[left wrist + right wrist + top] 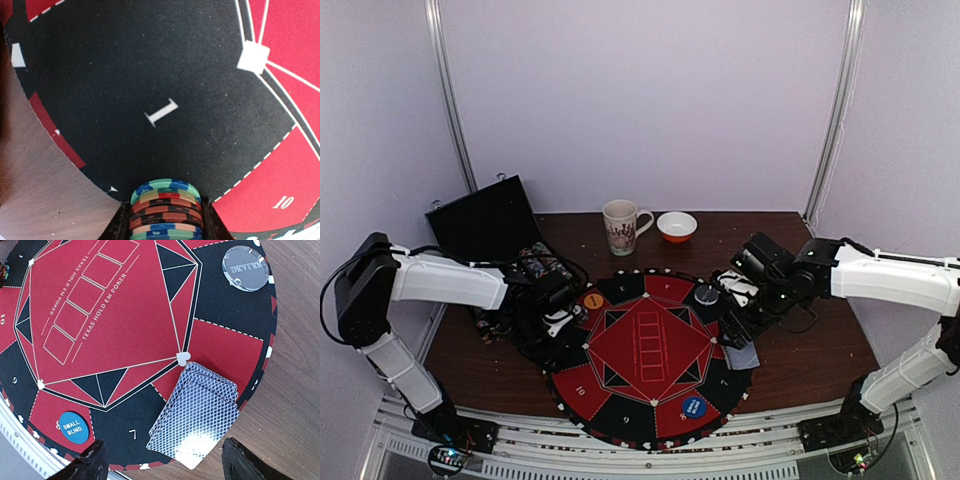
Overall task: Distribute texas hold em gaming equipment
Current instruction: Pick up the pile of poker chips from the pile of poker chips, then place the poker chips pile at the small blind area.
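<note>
My left gripper (166, 222) is shut on a stack of striped poker chips (166, 202) and holds it over the black sector marked 1 of the round felt mat (150, 60). In the top view this gripper (560, 320) is at the mat's left edge, near the orange disc (593, 300). My right gripper (165, 462) is open, its fingers spread to either side of a grey-blue deck of cards (197, 415) lying at the mat's edge by sector 7. A blue SMALL BLIND disc (73, 427) and a clear DEALER button (246, 267) lie on the mat.
An open black case (490, 225) with more chips (535, 265) stands at the back left. A mug (621, 226) and an orange bowl (677, 227) stand behind the mat (650, 350). A metal rail runs along the table's near edge.
</note>
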Robot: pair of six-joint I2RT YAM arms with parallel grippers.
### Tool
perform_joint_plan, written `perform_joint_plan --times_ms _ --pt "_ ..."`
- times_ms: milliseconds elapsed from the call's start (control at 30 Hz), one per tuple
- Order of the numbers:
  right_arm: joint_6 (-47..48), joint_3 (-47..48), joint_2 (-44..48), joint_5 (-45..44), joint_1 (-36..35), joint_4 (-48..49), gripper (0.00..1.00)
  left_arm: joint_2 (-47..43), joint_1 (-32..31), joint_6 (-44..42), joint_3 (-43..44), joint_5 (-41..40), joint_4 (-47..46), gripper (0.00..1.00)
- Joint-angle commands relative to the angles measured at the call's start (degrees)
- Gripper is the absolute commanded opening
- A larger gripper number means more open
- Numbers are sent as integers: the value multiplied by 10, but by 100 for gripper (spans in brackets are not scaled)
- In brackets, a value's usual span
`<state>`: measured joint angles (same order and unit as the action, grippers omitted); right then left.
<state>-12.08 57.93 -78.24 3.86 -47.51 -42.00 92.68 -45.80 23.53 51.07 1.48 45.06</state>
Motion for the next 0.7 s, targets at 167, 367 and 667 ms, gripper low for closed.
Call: perform_joint_plan --times_ms 167,367,667 --pt "0 16 6 -8 1 -16 80 15 -53 5 27 28 26 0" --pt "0 17 13 -8 2 -18 80 30 -107 -4 81 37 66 0" --pt "-18 9 24 -31 3 -12 80 172 -243 -79 274 71 82 0"
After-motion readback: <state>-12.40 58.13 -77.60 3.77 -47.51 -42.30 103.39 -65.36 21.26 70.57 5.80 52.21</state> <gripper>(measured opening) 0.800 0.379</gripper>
